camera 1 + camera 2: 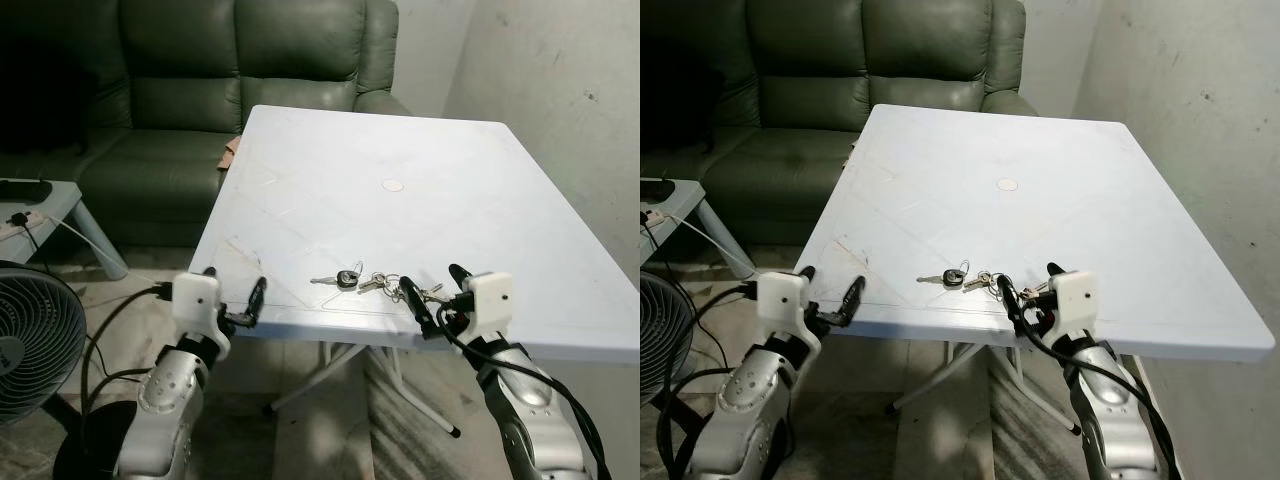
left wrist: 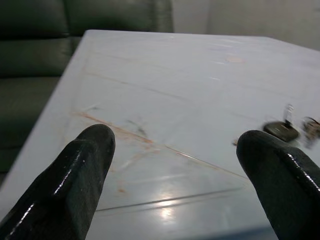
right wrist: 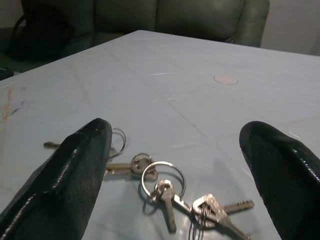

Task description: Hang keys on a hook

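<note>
A bunch of keys (image 1: 372, 282) lies near the front edge of the white plastic table (image 1: 380, 140): one key with a black head (image 1: 346, 279) and several silver keys on rings (image 3: 165, 189). My right gripper (image 1: 435, 287) hovers low over the table's front edge just right of the keys, open, with the keys lying between and ahead of its fingers (image 3: 75, 170). My left gripper (image 1: 233, 290) is open at the table's front left corner, well left of the keys. The black-headed key (image 2: 281, 130) appears far off beside its finger.
A dark green sofa (image 1: 240, 70) stands behind the table. A fan (image 1: 30, 335) and a low side table (image 1: 40, 205) with cables are at the left. A bare wall (image 1: 570, 90) runs close along the table's right side. Folding legs (image 1: 330, 370) stand under the table.
</note>
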{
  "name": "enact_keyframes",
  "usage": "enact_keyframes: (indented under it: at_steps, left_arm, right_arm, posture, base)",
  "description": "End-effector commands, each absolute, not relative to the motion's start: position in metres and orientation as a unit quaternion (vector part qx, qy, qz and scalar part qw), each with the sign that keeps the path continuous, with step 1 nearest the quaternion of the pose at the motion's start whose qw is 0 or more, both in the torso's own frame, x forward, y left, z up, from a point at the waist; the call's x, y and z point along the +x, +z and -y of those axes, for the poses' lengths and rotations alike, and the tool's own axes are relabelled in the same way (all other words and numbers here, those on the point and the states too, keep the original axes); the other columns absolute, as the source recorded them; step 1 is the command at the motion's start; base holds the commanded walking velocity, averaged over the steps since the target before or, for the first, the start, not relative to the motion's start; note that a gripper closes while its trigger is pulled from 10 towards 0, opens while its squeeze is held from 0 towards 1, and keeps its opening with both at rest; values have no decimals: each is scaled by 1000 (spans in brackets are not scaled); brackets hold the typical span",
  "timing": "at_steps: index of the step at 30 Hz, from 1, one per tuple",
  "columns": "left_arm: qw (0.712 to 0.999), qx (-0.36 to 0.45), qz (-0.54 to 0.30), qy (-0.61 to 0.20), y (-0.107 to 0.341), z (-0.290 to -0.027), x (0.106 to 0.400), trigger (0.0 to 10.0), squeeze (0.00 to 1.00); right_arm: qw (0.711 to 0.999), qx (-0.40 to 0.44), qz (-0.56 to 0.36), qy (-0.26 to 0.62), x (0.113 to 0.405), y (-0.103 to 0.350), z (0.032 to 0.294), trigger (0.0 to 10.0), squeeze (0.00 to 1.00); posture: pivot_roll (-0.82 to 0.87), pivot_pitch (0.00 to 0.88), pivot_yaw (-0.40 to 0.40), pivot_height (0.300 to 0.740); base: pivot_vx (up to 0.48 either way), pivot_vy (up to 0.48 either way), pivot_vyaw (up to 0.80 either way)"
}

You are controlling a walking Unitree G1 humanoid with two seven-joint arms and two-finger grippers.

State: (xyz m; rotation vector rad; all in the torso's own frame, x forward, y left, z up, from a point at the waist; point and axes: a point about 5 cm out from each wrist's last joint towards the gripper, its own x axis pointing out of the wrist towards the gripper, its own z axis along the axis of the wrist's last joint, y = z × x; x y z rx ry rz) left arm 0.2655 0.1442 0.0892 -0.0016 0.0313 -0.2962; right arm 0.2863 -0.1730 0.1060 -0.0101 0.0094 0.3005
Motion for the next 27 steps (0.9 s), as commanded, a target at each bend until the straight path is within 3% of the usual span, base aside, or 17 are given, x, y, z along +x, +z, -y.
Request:
enact_keyframes:
  at_steps: [1,15,27]
  left_arm:
    - [986,12,2,-167,96,-140,265,10000,0]
    - [974,29,10,-226,96,-118,255,10000,0]
    - [961,23,7,-276,94,-94,240,10000,0]
  right_arm:
    - [991,-3,-15,135,290,106,178,10000,0]
    - [997,-4,-72,29,306,96,183,10000,0]
    - [993,-24,-98,57,290,80,180,10000,0]
  posture:
    - [22,0,-32,740]
    - [26,23,-43,740]
    - [14,35,-43,740]
  base:
    - [0,0,0]
    - [0,0,0]
    - [0,0,0]
